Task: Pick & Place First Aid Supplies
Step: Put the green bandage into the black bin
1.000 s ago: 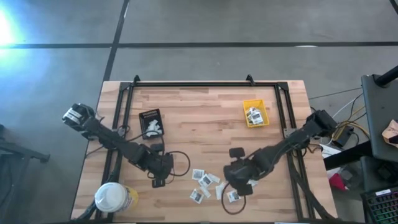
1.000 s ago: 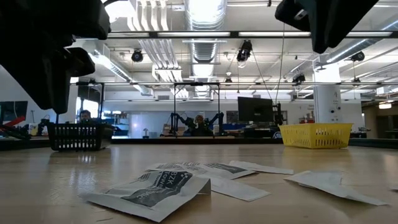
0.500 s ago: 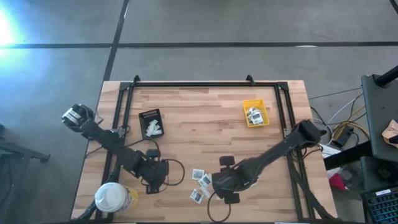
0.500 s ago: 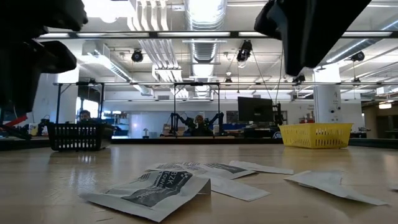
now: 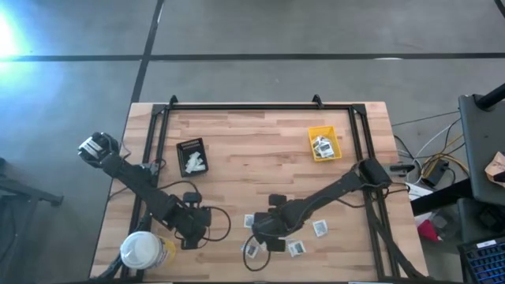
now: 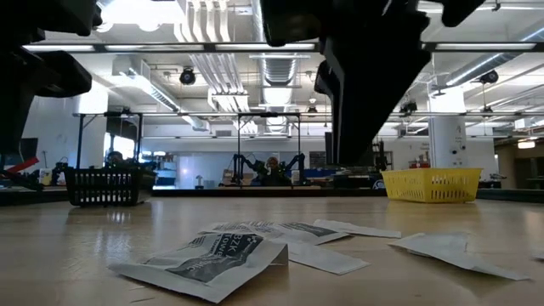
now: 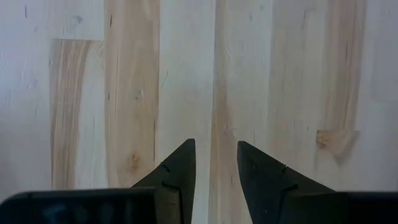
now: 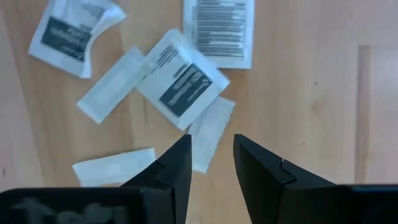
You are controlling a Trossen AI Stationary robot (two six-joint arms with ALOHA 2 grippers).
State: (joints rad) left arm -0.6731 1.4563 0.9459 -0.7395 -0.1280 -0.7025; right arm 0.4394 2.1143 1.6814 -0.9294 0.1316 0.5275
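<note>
Pale butcher-block planks make up the wooden table [image 5: 260, 142] beneath us, framed by a black rail, with grey concrete floor around it. Our right gripper [image 8: 211, 158] hangs over the loose scatter of small flat first aid packets [image 5: 272, 233] near the table's front edge, fingers parted by a narrow gap with nothing between them. Straight below those fingertips lies a white square packet with a dark grey centre [image 8: 181, 79], tilted and overlapping a narrow pale strip [image 8: 210, 132]; a second strip [image 8: 112, 84] lies just beside it, a third [image 8: 112, 167] a little apart, and a barcode-printed white packet [image 8: 217, 31] and another grey-centred one [image 8: 74, 28] lie farther out. From table height the pile shows as flat sachets [image 6: 204, 259] lying on the wood, with the dark bulk of the arm hanging above them.

Taking that pile as our landmark, our left gripper [image 7: 214, 162] sits to its left over bare wood, its fingers also set a narrow gap apart and holding nothing. Farther left, at the front corner, stands a round yellow tub with a white lid [image 5: 144, 251]. Behind the pile to the right sits a small yellow plastic bin [image 5: 324, 143] with a few packets inside, and behind to the left a small black tray [image 5: 192, 155] holding white items.
</note>
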